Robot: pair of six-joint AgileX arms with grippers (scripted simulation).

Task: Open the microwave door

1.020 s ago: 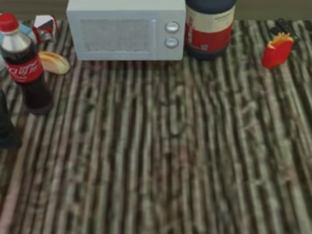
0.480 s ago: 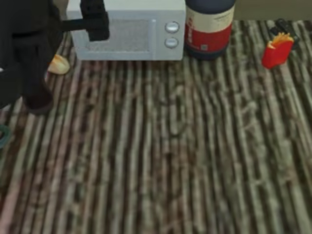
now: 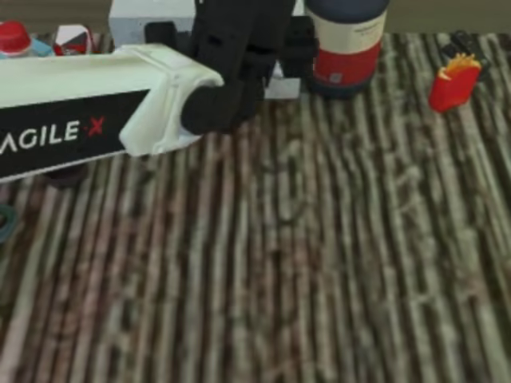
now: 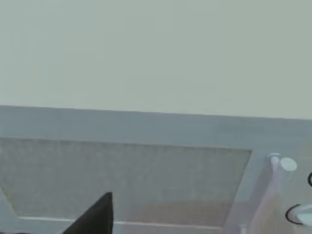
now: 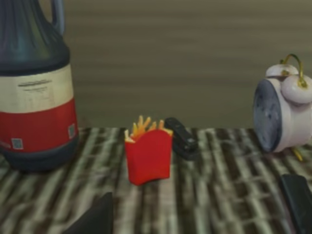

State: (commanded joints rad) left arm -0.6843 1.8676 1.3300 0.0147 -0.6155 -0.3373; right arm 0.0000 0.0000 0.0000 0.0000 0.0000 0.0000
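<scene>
Now: my left arm (image 3: 72, 120) reaches in from the counter's (image 3: 319, 263) left side, and its black wrist and left jaws cover most of the microwave (image 3: 148, 12) from above.
Task thing: the microwave stands at the counter's far edge. Its door (image 4: 126, 178) looks flush with the front, so I judge it not yet opened.
Why I am here: my left wrist camera faces the mesh window square on, with the door handle (image 4: 273, 195) off to one side near a knob (image 4: 302, 213). I take this as lining up to catch that handle.
Left jaws: one dark tip shows low in my wrist view; I cannot tell how wide they stand. They hold nothing that I can see.
Right jaws: out of the top view, parked facing the fries box (image 5: 147, 156), the big bottle (image 5: 34, 87) and the alarm clock (image 5: 282, 109); their opening I cannot tell.
Risk: the big bottle stands just beside the microwave's knob side.
</scene>
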